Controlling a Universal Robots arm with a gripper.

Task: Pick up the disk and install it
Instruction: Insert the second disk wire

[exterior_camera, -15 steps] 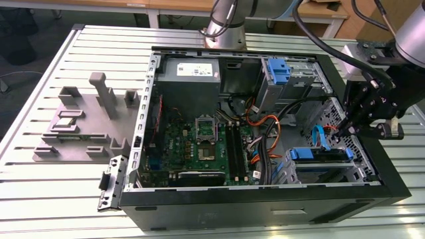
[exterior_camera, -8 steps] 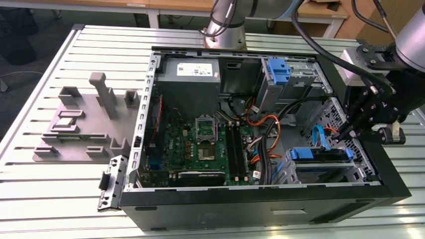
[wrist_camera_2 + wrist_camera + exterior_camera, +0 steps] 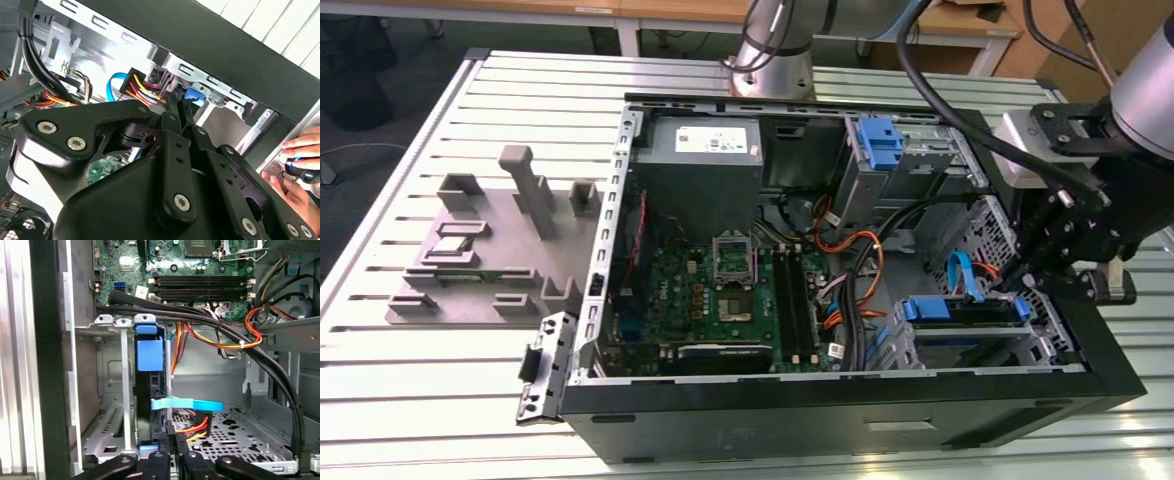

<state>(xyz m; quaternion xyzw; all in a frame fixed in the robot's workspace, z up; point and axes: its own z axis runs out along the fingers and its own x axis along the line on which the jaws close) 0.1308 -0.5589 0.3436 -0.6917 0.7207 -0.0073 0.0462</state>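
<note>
Biggest thing here is the ribbed grey metal workbench [image 3: 427, 120], and lying on it is the open black desktop computer case [image 3: 854, 400] with its side panel off. Inside there's the green motherboard [image 3: 734, 290], and up at the far end a grey power-supply box with a white label [image 3: 704, 150]. On the exterior view's left, right beside the case, sits a grey plastic fixture block with upright posts [image 3: 494, 250].

The silver-grey robot arm [image 3: 1107, 200] reaches down at the case's edge on the exterior view's right. Its black linkage gripper [image 3: 172, 452] is right at the drive cage, fingers drawn narrow and close together, tips at the edge of the disk, a slim drive in a blue plastic carrier [image 3: 150, 390]. The disk stands on edge in a slot of the silver perforated metal drive cage [image 3: 250, 435], beside the bundle of orange, red and yellow wires [image 3: 200, 427]. In the second wrist view a person's hand [image 3: 295, 167] rests outside the case.
</note>
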